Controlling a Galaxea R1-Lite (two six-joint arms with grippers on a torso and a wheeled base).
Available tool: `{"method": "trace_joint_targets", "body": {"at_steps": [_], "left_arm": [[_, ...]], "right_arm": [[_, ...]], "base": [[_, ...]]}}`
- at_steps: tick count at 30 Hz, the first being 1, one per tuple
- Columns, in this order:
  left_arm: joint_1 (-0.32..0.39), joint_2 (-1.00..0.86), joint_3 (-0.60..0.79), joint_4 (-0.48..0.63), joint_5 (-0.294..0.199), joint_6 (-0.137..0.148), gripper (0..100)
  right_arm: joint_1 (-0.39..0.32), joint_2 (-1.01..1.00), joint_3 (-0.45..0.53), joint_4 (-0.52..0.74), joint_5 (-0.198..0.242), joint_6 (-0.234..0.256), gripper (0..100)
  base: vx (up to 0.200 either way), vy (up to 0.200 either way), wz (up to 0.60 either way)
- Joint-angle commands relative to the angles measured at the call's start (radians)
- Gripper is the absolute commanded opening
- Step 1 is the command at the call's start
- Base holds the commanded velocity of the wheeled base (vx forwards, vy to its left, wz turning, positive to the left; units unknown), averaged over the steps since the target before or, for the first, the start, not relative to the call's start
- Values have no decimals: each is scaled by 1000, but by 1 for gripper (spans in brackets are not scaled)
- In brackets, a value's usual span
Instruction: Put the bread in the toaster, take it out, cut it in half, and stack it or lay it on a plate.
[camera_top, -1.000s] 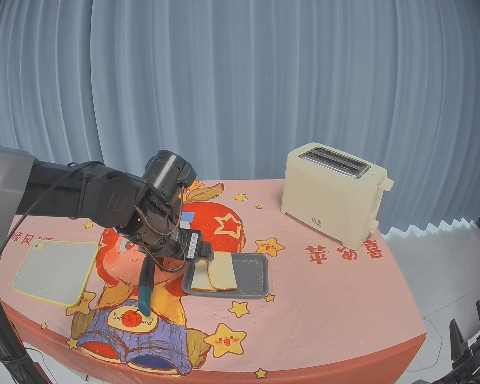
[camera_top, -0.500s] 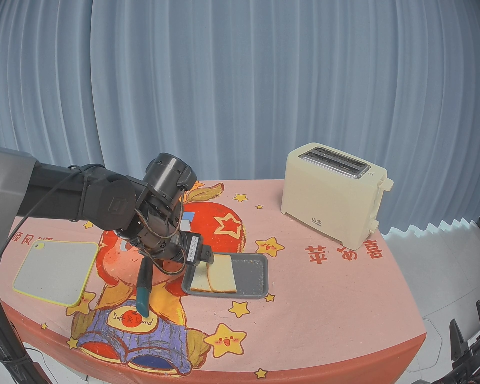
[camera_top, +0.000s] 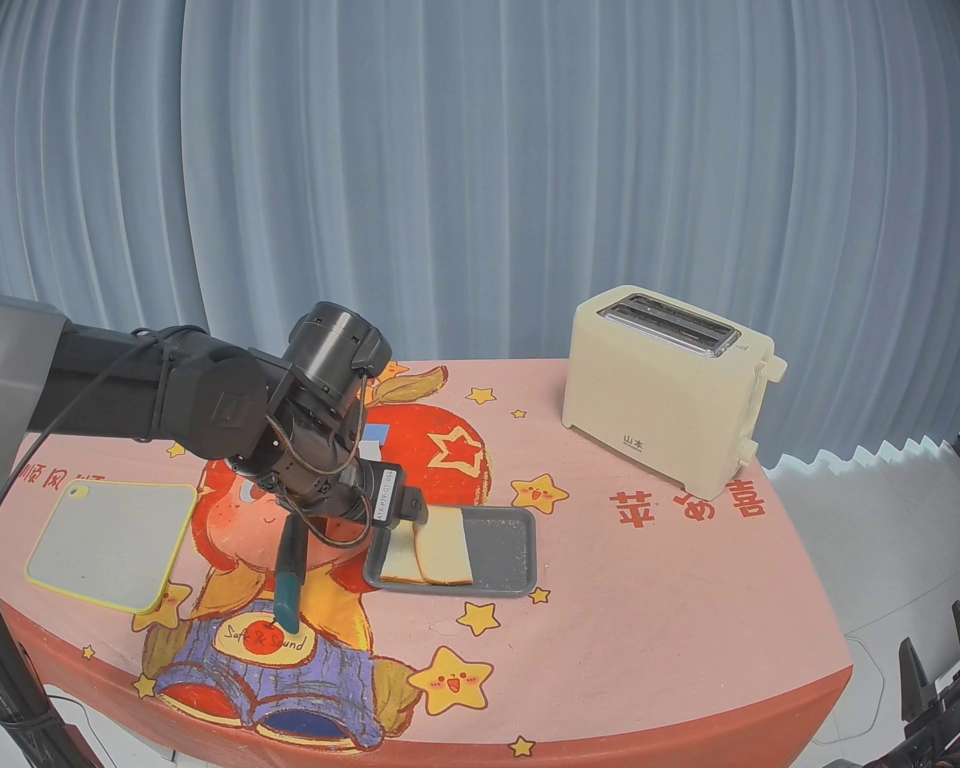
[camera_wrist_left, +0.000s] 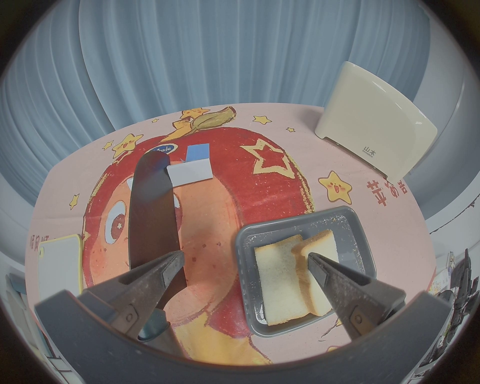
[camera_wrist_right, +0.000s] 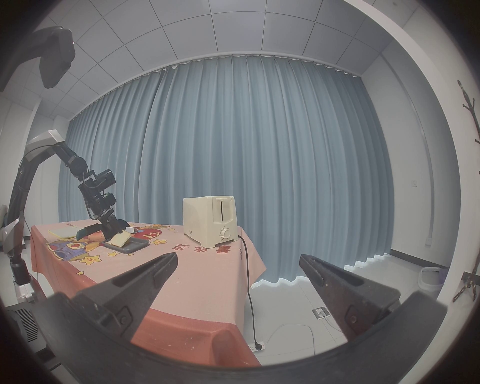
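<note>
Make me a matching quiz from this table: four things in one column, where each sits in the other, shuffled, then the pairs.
1 toaster
2 bread slices
3 knife
4 cutting board

A on the grey tray
B at the table's left edge
C at its far right
D lying flat, just left of the tray

Pairs: 1-C, 2-A, 3-D, 4-B

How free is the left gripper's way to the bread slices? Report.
Probably free: the open left gripper hangs just above the bread slices on the tray, nothing between; the knife lies aside.
</note>
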Motion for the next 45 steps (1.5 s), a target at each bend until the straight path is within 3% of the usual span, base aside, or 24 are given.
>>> {"method": "trace_joint_targets", "body": {"at_steps": [1, 20, 29, 44, 45], "left_arm": [[-2, -3, 2, -1, 1, -1, 100], [-5, -19, 12, -27, -13, -4, 100], [-2, -40, 9, -22, -74, -2, 100], [-2, -40, 12, -16, -86, 1, 100], [1, -40, 12, -14, -116, 2, 100]], "right_arm": [[0, -16, 18, -1, 1, 0, 100], [0, -16, 18, -1, 1, 0, 100], [0, -16, 18, -1, 1, 0, 100], [0, -16, 18, -1, 1, 0, 100], [0, -16, 18, -1, 1, 0, 100]], "base": [[0, 0, 0], [0, 0, 0], [0, 0, 0], [0, 0, 0], [0, 0, 0]]}}
